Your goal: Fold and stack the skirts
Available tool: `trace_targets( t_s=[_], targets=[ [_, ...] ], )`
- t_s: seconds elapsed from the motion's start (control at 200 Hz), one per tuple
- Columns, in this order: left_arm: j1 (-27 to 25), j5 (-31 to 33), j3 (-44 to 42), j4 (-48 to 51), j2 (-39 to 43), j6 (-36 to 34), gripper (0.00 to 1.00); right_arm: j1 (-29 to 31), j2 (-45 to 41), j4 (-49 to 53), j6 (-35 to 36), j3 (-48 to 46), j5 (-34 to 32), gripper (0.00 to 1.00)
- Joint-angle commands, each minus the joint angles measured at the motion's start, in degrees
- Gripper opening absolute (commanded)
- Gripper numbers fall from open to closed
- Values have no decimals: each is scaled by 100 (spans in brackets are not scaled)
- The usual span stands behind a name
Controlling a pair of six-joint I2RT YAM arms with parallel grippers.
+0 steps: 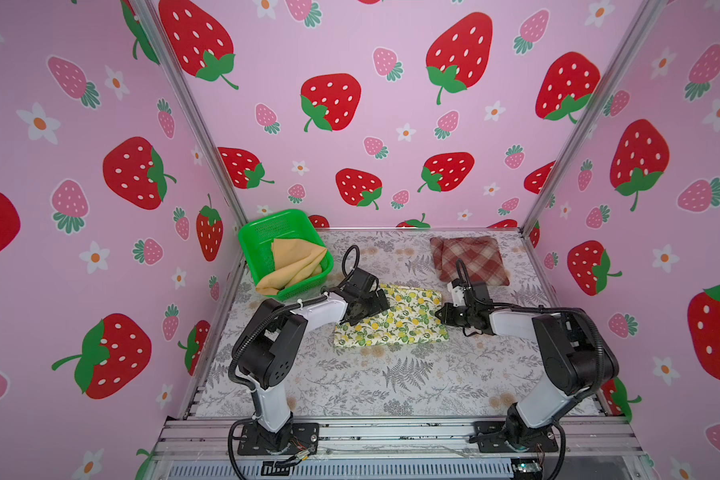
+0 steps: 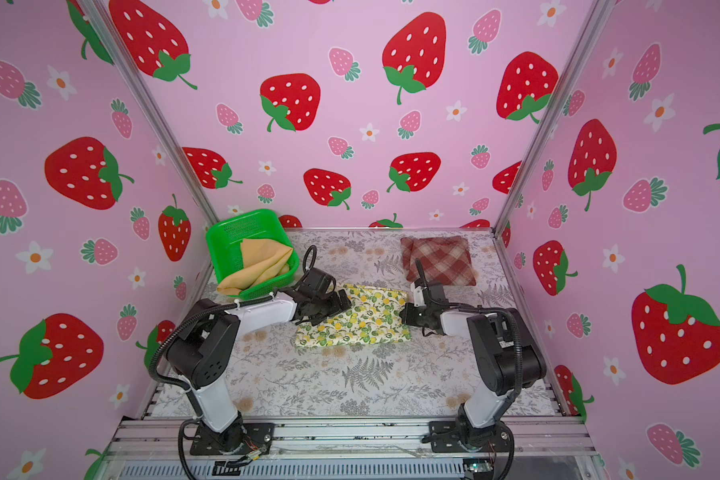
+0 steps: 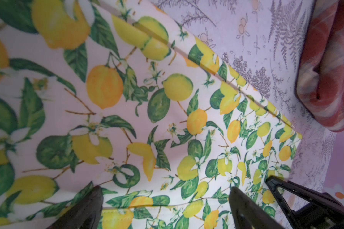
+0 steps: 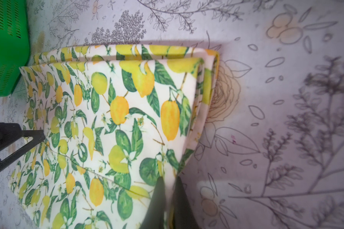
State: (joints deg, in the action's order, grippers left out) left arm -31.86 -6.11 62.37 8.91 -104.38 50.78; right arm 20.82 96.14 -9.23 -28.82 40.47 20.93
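Lemon skirt [image 1: 391,318] [image 3: 147,119] [image 4: 117,128]: folded, flat at mid-worktop [image 1: 391,386], long axis left-right, right end angled slightly away. 
Plaid skirt [image 1: 470,259]: folded, far right, close behind lemon skirt's right end. 
Mustard skirt [image 1: 294,262]: heaped in green basket [image 1: 262,232], far left, one corner over rim.
Left gripper [image 1: 366,309] [image 3: 167,208]: forearm low, reaching inward, over skirt's left end, jaws spread wide. 
Right gripper [image 1: 443,311] [image 4: 168,198]: forearm near level, pointing left, jaws pinched on lemon skirt's right edge.
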Motion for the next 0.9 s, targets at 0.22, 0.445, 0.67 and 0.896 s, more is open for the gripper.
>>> trace_targets(
  t_s=[0.22, 0.445, 0.67, 0.896],
  targets=[
    [-181, -136, 357, 226, 618, -29, 100, -38, -578, 1825, 663, 928, -891, 0],
    [-650, -492, 824, 40, 434, 57, 100, -34, -846, 2607, 1013, 1552, -1377, 0],
    [-1086, -962, 804, -1019, -34, 586, 99, -34, -923, 2795, 1099, 1736, -1495, 0],
    [-1348, -1274, 544, -2179, -529, 1280, 99, -34, -1006, 2959, 1028, 1793, -1384, 0]
  ],
)
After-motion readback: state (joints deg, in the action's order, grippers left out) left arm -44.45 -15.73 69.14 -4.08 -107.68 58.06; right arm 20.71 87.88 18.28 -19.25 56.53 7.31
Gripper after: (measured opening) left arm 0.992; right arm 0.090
